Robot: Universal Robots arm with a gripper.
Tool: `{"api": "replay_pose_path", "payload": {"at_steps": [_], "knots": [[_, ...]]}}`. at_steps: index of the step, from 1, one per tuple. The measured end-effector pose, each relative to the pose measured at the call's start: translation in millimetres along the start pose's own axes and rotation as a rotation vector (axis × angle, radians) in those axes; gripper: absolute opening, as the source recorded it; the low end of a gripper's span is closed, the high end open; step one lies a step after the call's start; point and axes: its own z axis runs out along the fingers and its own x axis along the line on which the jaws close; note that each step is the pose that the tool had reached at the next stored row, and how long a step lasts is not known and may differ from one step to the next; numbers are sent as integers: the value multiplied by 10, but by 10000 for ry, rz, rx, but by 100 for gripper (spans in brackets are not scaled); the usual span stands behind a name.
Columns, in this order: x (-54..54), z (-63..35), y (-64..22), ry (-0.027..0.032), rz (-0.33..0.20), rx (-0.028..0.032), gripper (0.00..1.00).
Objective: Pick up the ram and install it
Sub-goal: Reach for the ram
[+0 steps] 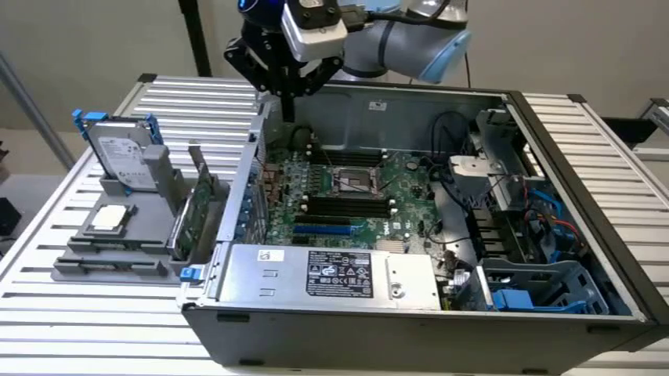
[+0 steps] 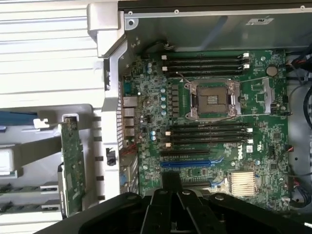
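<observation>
The black two-fingered gripper [image 1: 284, 92] is clenched on nothing. It hovers above the far corner of the open grey metal computer case [image 1: 366, 337], over the edge of the green motherboard [image 1: 408, 180] with its rows of black memory slots [image 2: 207, 134]. The ram [image 1: 188, 219] — a narrow green circuit-board stick — stands on edge in a grey plastic rack [image 1: 110, 262] just outside the case, on the exterior view's left, well apart from the gripper.

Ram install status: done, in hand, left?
Done: nothing yet; the black slots on the motherboard sit empty. In hand: the hand hangs over a corner of the case; it holds nothing. Left: the install at least. A green board stands in the rack beside the case; whether that is the ram, I cannot tell.
</observation>
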Motion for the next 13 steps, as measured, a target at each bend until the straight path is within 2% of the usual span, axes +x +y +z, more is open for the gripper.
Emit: {"api": "replay_pose_path", "payload": {"at_steps": [13], "knots": [[573, -25, -292, 0, 0, -1, 0]]}}
